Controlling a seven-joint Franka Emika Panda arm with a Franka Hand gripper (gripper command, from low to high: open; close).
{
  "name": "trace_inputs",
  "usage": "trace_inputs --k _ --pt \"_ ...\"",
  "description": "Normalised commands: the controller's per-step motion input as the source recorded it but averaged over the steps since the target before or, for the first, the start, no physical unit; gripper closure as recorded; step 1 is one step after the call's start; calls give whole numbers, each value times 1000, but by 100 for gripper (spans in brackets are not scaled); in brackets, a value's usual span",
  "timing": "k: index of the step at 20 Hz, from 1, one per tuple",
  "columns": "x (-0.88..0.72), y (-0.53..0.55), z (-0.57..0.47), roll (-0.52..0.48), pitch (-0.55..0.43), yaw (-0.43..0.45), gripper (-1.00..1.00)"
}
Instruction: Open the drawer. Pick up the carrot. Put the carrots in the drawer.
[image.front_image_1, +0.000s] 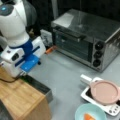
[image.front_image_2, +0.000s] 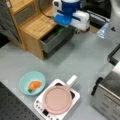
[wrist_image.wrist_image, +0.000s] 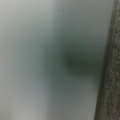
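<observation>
The dark grey drawer (image.front_image_1: 41, 87) (image.front_image_2: 53, 41) stands pulled partway out of the cabinet with the light wooden top (image.front_image_1: 17, 96) (image.front_image_2: 37, 25). My gripper (image.front_image_1: 22, 73) (image.front_image_2: 63, 26) reaches down over the drawer's open part, one fingertip showing below the white and blue hand. The orange carrot (image.front_image_1: 88, 117) (image.front_image_2: 35, 85) lies in a light blue bowl (image.front_image_1: 81, 111) (image.front_image_2: 24, 79), far from the gripper. A green shape (image.front_image_2: 60, 30) shows inside the drawer under the hand. The wrist view holds a blurred grey surface and a rough dark grey strip at its right edge.
A silver toaster oven (image.front_image_1: 82, 42) (image.front_image_2: 107, 97) stands on the grey table. A white cooker carrying a pink pan (image.front_image_1: 103, 92) (image.front_image_2: 57, 100) sits beside the bowl. A small orange item (image.front_image_1: 50, 49) lies by the oven's front corner.
</observation>
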Motion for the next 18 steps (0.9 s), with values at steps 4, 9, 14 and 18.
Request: trace_inputs --k 4,9,14,18 --pt "233 -96 0 -29 132 42 -100" --pt "199 -71 86 -33 123 44 -100" --pt "174 27 87 -34 121 30 -100" --pt "185 162 63 -28 126 1 -100"
